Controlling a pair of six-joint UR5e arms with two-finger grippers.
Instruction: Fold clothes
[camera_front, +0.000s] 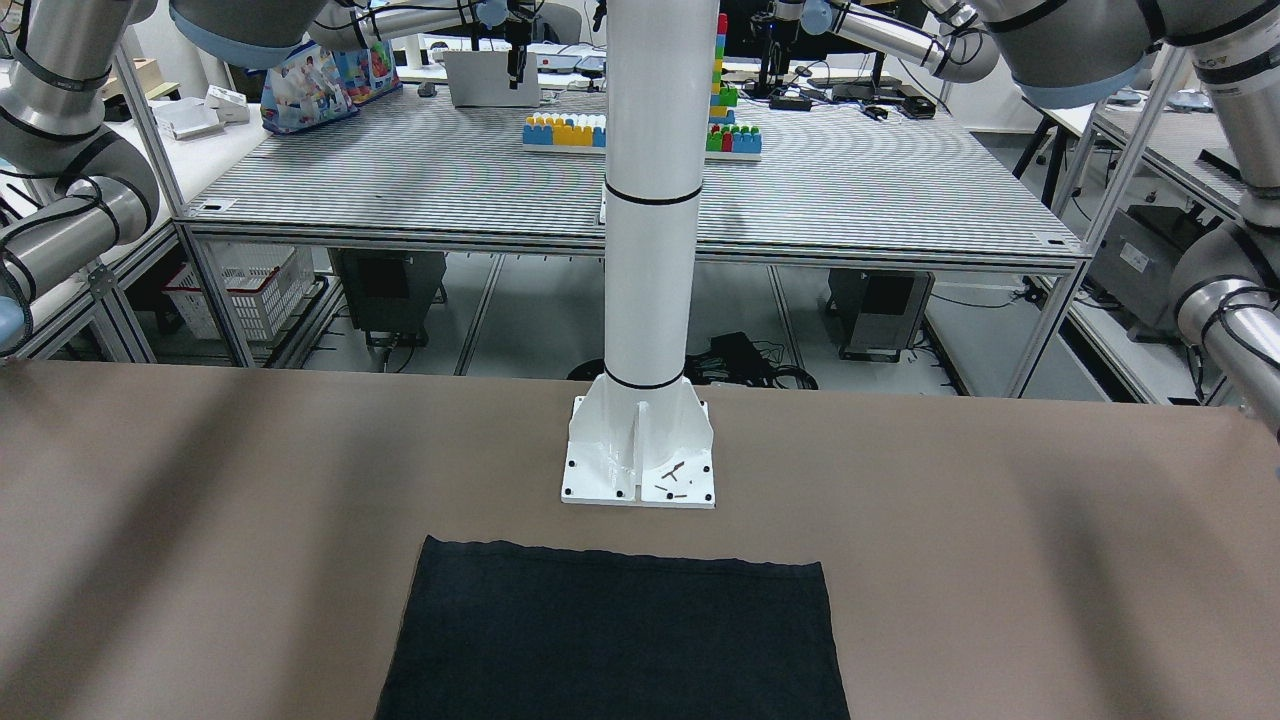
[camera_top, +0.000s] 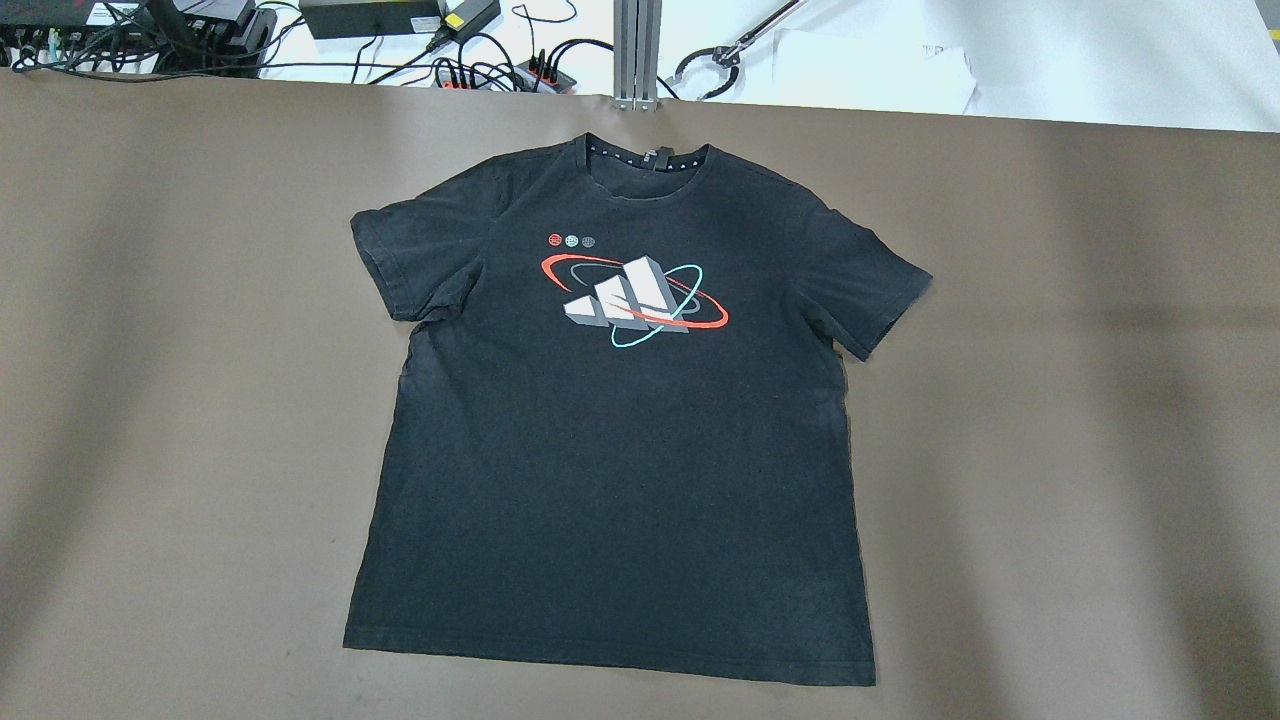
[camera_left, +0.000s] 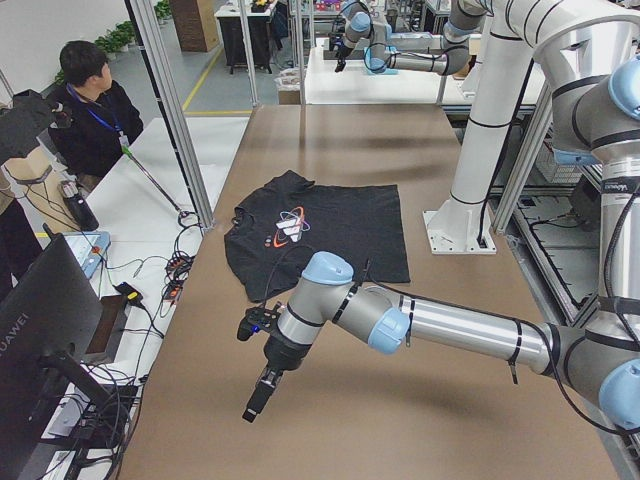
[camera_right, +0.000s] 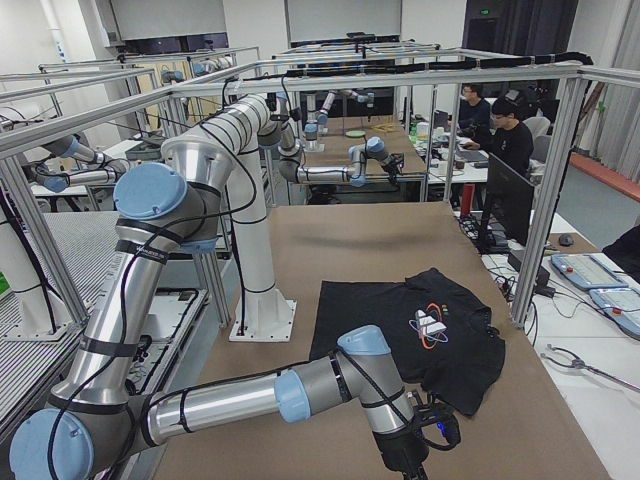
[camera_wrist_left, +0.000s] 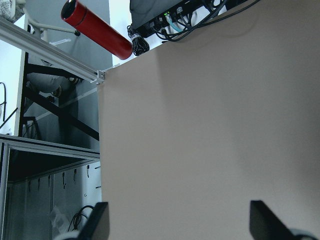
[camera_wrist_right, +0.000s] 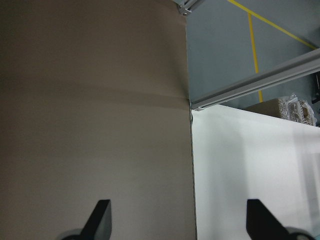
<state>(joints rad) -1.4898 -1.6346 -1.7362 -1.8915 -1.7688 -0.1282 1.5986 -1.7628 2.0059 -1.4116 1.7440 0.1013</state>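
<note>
The clothes are one black T-shirt (camera_top: 615, 460) with a red, white and teal logo. It lies flat and spread out, face up, in the middle of the brown table (camera_top: 1050, 400), collar toward the far edge. In the front-facing view only its lower body (camera_front: 612, 640) shows. My left gripper (camera_wrist_left: 180, 222) is open over bare table near the left end, far from the shirt (camera_left: 320, 235). My right gripper (camera_wrist_right: 177, 220) is open over the table's right edge, also clear of the shirt (camera_right: 410, 330). Neither holds anything.
The white pillar's base plate (camera_front: 640, 470) stands at the table's near edge, just behind the shirt's hem. Cables and power supplies (camera_top: 400, 20) lie beyond the far edge. A white bench (camera_wrist_right: 250, 165) adjoins the right end. People sit at desks (camera_right: 500, 140) beyond the far side.
</note>
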